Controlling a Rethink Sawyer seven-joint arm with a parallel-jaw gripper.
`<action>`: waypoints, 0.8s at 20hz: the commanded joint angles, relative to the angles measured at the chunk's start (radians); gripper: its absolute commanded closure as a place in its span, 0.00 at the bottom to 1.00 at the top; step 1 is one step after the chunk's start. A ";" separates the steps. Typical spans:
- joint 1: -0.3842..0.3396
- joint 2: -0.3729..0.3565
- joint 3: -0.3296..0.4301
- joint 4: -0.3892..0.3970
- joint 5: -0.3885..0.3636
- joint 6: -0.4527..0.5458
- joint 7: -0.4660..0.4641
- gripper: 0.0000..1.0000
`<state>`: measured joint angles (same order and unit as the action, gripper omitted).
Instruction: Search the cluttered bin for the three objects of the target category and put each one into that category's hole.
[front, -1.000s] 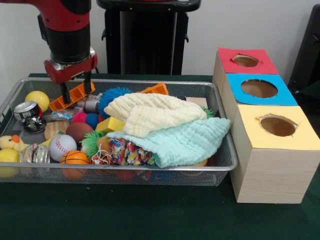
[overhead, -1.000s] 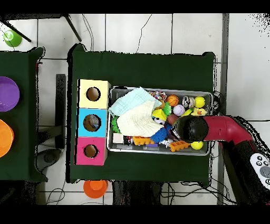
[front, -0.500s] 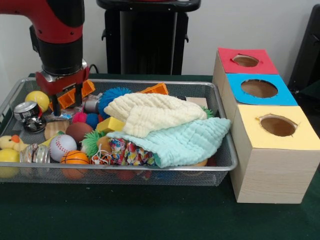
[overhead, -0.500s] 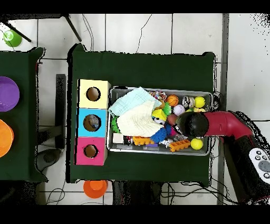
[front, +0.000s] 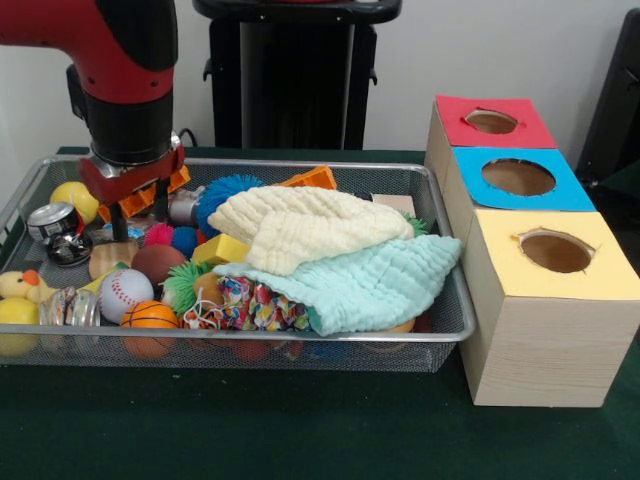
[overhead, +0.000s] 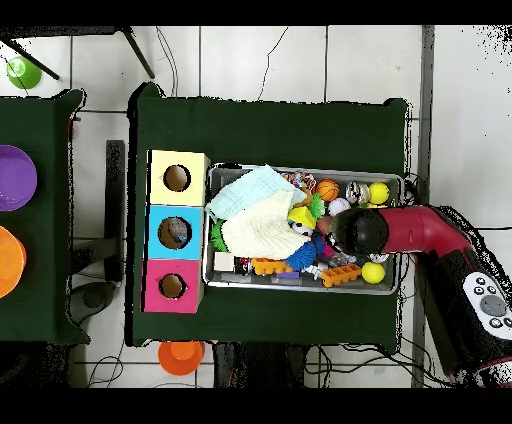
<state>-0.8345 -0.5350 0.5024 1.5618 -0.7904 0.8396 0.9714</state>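
Cluttered bin (front: 440, 335) long axis left-right in front view; gripper (front: 139, 213) spread apart, empty, over toys.

I see cream cloth (front: 305, 228) over mint cloth (front: 365, 285), white red-stitched baseball (front: 125, 293), blue-surround hole (front: 518, 177), silver mesh bin (front: 300, 345).

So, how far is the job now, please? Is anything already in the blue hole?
One looks done: something clear and greyish shows inside the blue hole, though its depth is hidden. In hand: the end effector is down among the toys at the far end of the wire tray, its two fingers apart with nothing visibly between them. Left: finding the remaining containers, perhaps under the cloths.
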 joint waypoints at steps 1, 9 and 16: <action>0.030 0.042 -0.008 -0.082 -0.125 0.165 -0.359 0.00; 0.047 0.078 -0.032 -0.124 -0.219 0.197 -0.401 0.00; 0.049 0.118 -0.030 -0.143 -0.229 0.217 -0.418 0.00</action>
<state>-0.7924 -0.4890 0.4865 1.4817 -0.9530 0.9564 0.8693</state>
